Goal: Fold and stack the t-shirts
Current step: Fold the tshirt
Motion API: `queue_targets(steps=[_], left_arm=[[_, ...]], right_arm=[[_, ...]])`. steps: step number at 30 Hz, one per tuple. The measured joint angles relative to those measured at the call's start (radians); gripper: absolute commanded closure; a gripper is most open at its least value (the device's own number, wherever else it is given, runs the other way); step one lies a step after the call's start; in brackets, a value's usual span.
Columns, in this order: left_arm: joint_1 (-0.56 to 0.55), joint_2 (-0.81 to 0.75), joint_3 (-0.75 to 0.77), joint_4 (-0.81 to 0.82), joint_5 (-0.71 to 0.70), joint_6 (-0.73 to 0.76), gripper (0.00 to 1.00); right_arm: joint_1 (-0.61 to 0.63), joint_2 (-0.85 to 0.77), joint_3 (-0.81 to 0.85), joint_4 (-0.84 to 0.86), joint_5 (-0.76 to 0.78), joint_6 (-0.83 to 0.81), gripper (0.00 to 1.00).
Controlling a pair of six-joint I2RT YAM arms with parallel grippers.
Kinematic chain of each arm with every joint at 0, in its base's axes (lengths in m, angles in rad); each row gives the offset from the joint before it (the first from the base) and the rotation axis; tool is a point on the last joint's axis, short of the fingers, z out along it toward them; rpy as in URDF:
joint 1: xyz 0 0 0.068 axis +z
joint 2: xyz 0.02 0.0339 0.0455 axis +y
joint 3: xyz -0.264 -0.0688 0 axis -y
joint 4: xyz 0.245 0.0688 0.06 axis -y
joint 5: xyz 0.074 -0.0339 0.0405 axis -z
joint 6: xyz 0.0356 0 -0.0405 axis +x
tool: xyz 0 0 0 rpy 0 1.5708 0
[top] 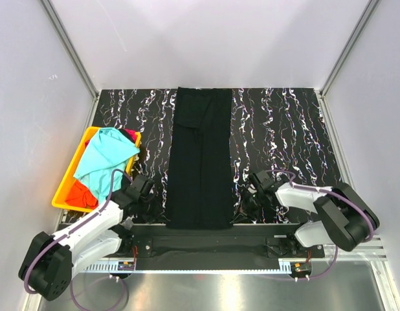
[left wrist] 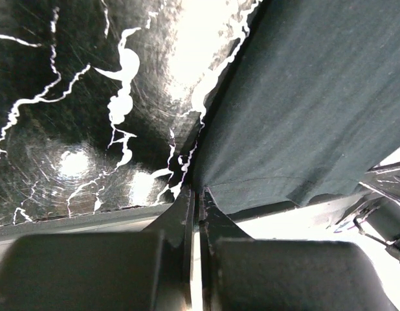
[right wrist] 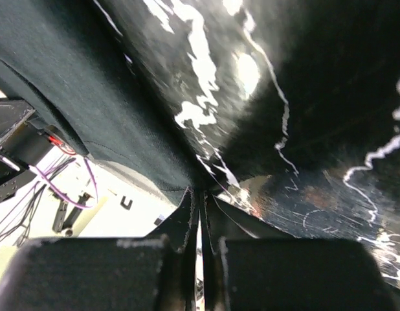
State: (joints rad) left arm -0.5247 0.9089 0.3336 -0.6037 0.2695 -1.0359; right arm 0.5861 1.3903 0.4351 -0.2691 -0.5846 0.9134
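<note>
Operator: Grip first. How do the two ends stand?
Observer: Both pairs of fingers are pressed together. The left gripper point(left wrist: 197, 194) sits at the near left corner of the black t-shirt point(top: 200, 162) and the right gripper point(right wrist: 200, 194) at the near right corner. Each looks to have the hem nipped between its tips, though the tips themselves hide the contact.
Operator: And the shirt?
Observer: It lies flat down the middle of the table point(top: 277, 129), already folded lengthways into a long narrow strip, with its near end at the front edge. The turquoise t-shirt point(top: 106, 155) and the orange-red t-shirt point(top: 80, 193) are heaped in the yellow bin point(top: 64, 188), well apart to the left.
Operator: What could go wrong?
Observer: As I judge it, the bite is shallow, on thin cloth at the very edge. If one corner slips out on the lift, the strip will swing askew and the fold will land crooked. If the tips catch only the top layer, the lower layers will drag and the lengthways folds will open.
Operator: Materials?
Observer: The shirt is a soft matt knit, limp, with a faint stitch line near the hem. It will drape rather than hold a crease. The table is hard and glossy, black with white marbled veins, so cloth should slide on it easily. The bin is rigid plastic
</note>
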Motion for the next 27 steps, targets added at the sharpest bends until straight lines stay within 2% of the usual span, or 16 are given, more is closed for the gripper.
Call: queue_targets(steps=[3, 9, 14, 18, 21, 27], left_arm=[[0.000, -0.021, -0.008, -0.004, 0.014, 0.015, 1.00], [-0.014, -0.058, -0.010, -0.024, 0.069, 0.045, 1.00], [-0.041, -0.074, 0.006, -0.038, 0.113, 0.067, 1.00], [-0.057, -0.066, 0.079, -0.069, 0.128, 0.079, 1.00], [-0.058, -0.013, 0.188, -0.088, 0.124, 0.083, 1.00], [-0.016, 0.167, 0.416, -0.087, 0.077, 0.100, 1.00]], right_arm=[[0.000, -0.054, -0.044, 0.013, -0.004, 0.026, 1.00], [0.000, -0.319, -0.140, -0.037, -0.002, 0.104, 1.00], [0.001, -0.468, -0.151, -0.120, 0.003, 0.158, 1.00], [0.001, -0.555, -0.146, -0.170, 0.026, 0.196, 1.00], [-0.011, -0.515, -0.096, -0.205, 0.042, 0.197, 1.00], [-0.162, -0.229, 0.160, -0.228, 0.024, 0.076, 1.00]])
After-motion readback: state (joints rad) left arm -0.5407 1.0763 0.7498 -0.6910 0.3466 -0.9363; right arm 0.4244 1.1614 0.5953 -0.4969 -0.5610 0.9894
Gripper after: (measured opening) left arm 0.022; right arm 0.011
